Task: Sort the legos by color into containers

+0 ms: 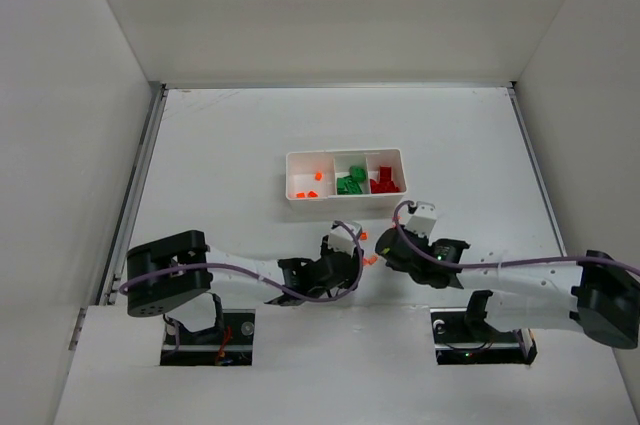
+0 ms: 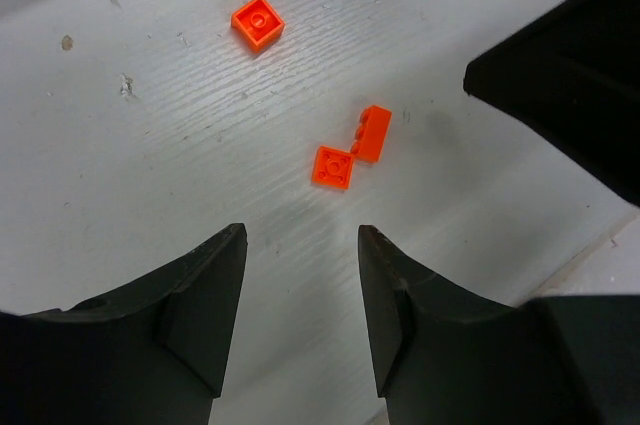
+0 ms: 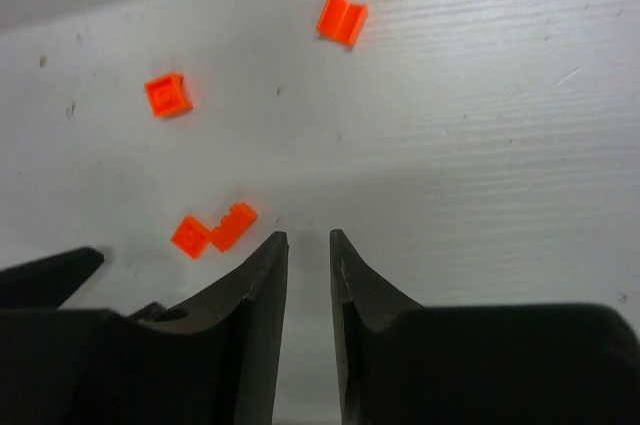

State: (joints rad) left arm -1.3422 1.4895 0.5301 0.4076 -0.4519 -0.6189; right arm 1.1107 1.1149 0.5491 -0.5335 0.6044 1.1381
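Legos: orange pair (image 2: 331,167) just ahead of left pincer (image 2: 300,240), released | right pincer (image 3: 308,240) nearly clenched, empty, beside them

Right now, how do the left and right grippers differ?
Left gripper jaws stand wide apart; right gripper jaws leave only a slit. The orange pair lies just ahead of the left gripper, but off to the side of the right gripper. Both are empty, low over the table.

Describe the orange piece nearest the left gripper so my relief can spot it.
On the table, just ahead of the left gripper, two orange bits lie touching. Yours is the nearer one, flat with its hollow underside up; its partner is tipped on its side.
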